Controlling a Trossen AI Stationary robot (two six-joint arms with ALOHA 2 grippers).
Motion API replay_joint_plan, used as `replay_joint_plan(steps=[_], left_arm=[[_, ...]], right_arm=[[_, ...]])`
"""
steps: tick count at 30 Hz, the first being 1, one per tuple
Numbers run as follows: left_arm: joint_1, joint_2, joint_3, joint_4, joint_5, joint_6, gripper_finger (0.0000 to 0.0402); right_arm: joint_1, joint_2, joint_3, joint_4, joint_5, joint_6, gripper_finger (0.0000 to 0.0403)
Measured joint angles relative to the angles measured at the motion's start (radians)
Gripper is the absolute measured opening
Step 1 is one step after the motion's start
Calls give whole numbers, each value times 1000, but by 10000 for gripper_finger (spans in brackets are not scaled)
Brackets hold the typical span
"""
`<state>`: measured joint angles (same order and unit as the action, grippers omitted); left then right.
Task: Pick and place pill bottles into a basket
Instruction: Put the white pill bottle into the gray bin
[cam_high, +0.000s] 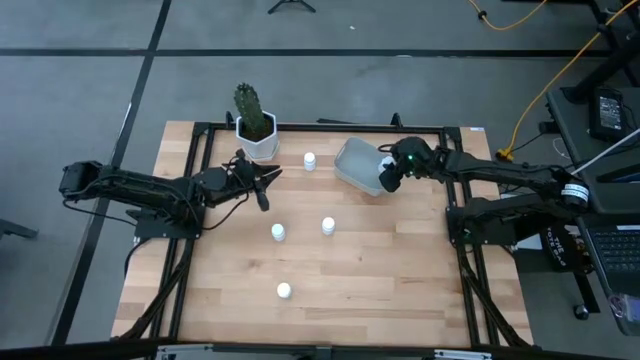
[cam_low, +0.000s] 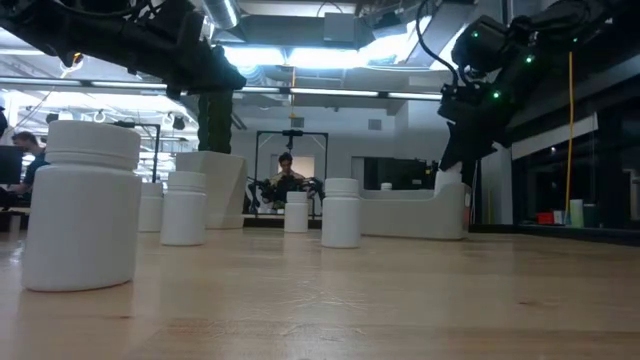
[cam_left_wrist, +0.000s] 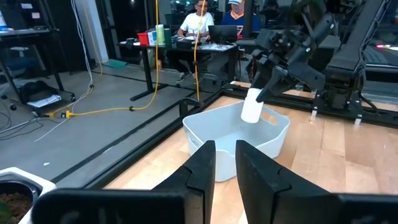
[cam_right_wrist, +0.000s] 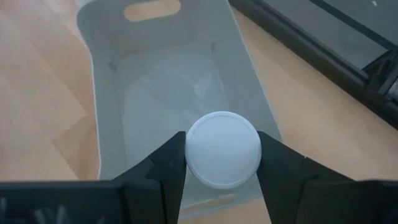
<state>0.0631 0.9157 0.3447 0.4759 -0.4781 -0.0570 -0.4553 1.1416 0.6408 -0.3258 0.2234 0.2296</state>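
The right gripper (cam_right_wrist: 222, 163) pinched a pill bottle (cam_right_wrist: 223, 149) by its sides, hanging over the basket (cam_high: 352, 165) at two o'clock, ready to drop. The left gripper (cam_high: 262, 186), nearly pressed together and empty, waited at ten o'clock beside the cactus pot (cam_high: 257, 137).

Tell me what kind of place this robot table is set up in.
Most likely a robotics lab or shared office workspace. Past the wooden table are desks with people seated at them, cables trail across the grey floor, and ceiling strip lights run overhead.
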Motion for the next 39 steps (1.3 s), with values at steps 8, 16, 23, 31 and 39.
replay_joint_plan(steps=[8, 16, 23, 31, 39], left_arm=[[0, 0, 0, 0, 0, 0, 60], [0, 0, 0, 2, 0, 0, 61], [0, 0, 0, 22, 0, -11, 57], [0, 0, 0, 22, 0, -10, 60], [0, 0, 0, 22, 0, -10, 57]], right_arm=[[0, 0, -52, 75, 1, -2, 163], [0, 35, -62, 98, 0, 0, 163], [0, 109, -62, 136, 1, -3, 163], [0, 106, -62, 122, 18, -4, 163], [0, 106, -62, 92, 19, -5, 163]])
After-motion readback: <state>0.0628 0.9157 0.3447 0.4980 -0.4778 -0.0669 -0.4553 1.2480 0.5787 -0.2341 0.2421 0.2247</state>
